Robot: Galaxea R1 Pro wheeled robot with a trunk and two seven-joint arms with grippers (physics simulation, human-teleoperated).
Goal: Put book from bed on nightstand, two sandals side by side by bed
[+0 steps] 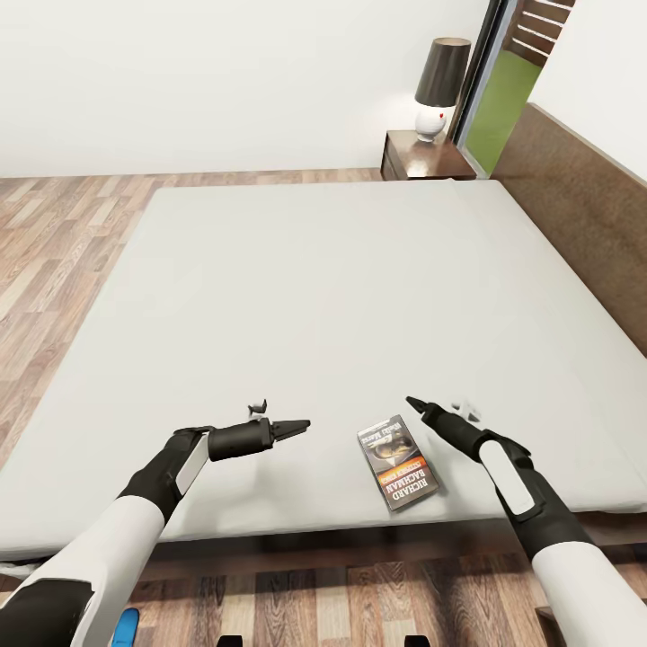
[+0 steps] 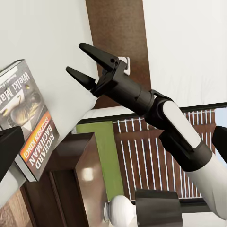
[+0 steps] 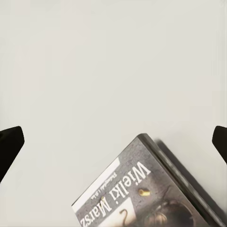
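Observation:
The book [image 1: 396, 461] lies flat on the bed's pale mattress [image 1: 323, 296], close to its near edge, dark cover up with the orange band. My left gripper [image 1: 283, 416] hovers open just left of the book, pointing at it. My right gripper [image 1: 440, 409] hovers open just right of the book, above it; the left wrist view shows its fingers [image 2: 87, 52] spread and empty. The right wrist view looks down on the book [image 3: 142, 198] between its dark fingertips [image 3: 9, 146]. The nightstand [image 1: 427, 157] stands at the bed's far corner. One blue sandal [image 1: 126, 626] peeks out on the floor beside my left arm.
A lamp [image 1: 440, 85] with a dark shade takes up part of the nightstand's top. The brown headboard [image 1: 575, 207] runs along the bed's right side. A dark-framed window [image 1: 503, 90] is behind the nightstand. Wood-plank floor [image 1: 63, 234] lies left of the bed.

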